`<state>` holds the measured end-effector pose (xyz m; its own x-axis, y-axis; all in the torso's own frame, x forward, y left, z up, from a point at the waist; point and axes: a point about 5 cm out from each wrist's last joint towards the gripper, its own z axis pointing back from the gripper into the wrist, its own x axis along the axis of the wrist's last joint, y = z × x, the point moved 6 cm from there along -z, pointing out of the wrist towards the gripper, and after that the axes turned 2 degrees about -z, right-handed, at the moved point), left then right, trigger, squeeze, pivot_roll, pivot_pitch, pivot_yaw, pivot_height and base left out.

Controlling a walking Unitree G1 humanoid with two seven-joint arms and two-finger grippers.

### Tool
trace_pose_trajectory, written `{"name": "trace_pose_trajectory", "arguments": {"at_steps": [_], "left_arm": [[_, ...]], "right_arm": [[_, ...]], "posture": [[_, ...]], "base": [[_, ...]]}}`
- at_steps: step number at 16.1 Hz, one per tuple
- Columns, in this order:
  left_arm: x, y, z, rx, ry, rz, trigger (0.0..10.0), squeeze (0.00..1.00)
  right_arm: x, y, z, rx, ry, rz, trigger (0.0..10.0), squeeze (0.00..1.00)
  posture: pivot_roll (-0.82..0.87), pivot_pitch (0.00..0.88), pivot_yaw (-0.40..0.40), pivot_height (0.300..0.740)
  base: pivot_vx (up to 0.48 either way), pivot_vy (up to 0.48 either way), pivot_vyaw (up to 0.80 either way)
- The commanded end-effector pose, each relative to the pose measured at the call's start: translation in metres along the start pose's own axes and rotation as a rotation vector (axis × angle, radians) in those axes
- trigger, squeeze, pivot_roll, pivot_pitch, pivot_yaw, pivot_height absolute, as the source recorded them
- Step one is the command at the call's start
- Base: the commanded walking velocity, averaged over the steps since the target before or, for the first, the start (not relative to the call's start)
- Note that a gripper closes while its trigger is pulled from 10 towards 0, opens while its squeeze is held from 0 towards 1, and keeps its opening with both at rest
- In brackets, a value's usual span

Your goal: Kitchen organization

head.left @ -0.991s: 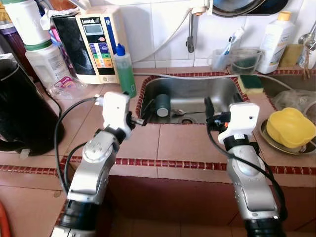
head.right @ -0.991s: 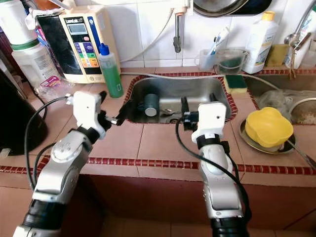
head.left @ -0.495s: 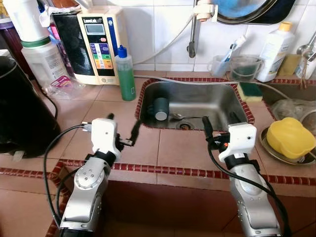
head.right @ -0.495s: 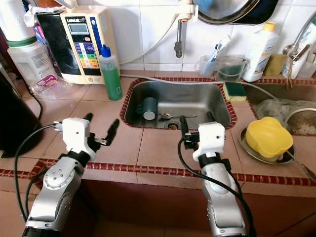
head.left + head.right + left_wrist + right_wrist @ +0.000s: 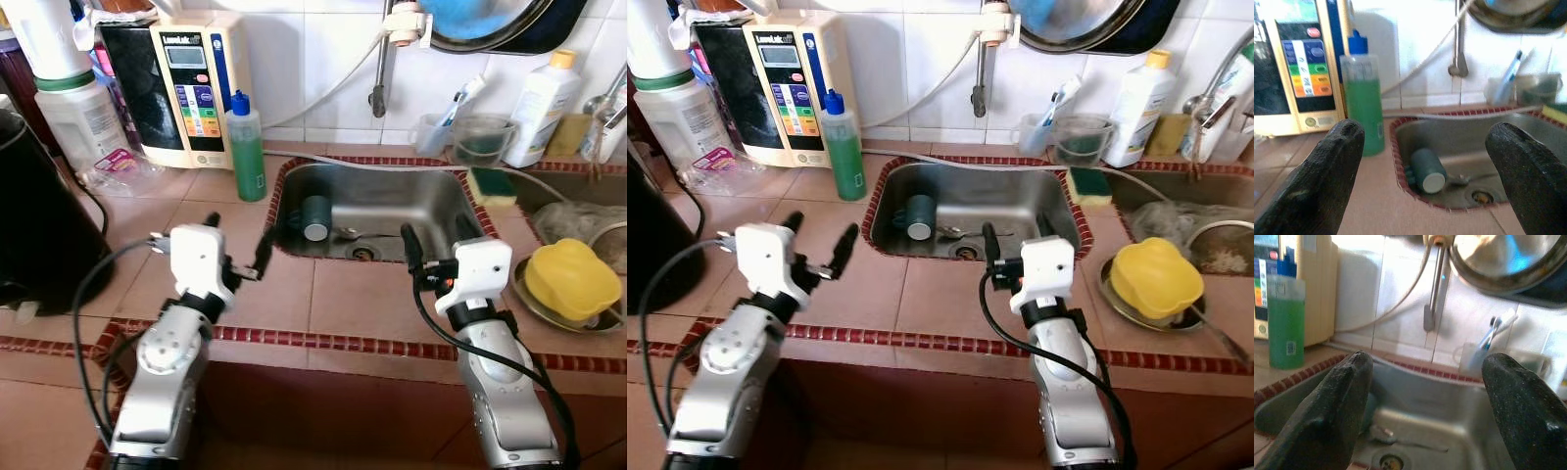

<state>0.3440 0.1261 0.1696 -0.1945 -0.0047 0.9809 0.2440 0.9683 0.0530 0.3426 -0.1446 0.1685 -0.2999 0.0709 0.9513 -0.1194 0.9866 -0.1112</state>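
A teal cup lies on its side at the left of the steel sink, with a spoon beside it near the drain. My left gripper is open and empty above the tiled counter, just left of the sink's front corner. In the left wrist view the cup lies ahead between the fingers. My right gripper is open and empty over the sink's front rim, pointing at the tap.
A green soap bottle and a water unit stand left of the sink, and a black kettle sits at the far left. A sponge lies on the sink's right rim. A yellow bowl rests on a plate at the right.
The head view has shifted. The left arm has drawn back a little from the sink toward the counter's front. Both grippers stay open and empty.
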Motion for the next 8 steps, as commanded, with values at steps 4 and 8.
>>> {"name": "trace_pose_trajectory", "arguments": {"at_steps": [4,8], "left_arm": [[0.0127,0.0010,-0.0034,0.000,-0.028,0.007,10.0,0.00],[0.0138,-0.0003,-0.0035,-0.008,-0.023,0.016,10.0,0.00]], "right_arm": [[0.0061,-0.0041,-0.0002,-0.011,-0.017,0.001,10.0,0.00],[0.0071,-0.0047,0.0008,-0.014,-0.015,0.003,10.0,0.00]], "posture": [[-0.11,0.002,0.043,0.740],[-0.12,0.008,0.043,0.740]], "base": [[0.000,-0.480,0.00],[0.000,-0.480,0.00]]}}
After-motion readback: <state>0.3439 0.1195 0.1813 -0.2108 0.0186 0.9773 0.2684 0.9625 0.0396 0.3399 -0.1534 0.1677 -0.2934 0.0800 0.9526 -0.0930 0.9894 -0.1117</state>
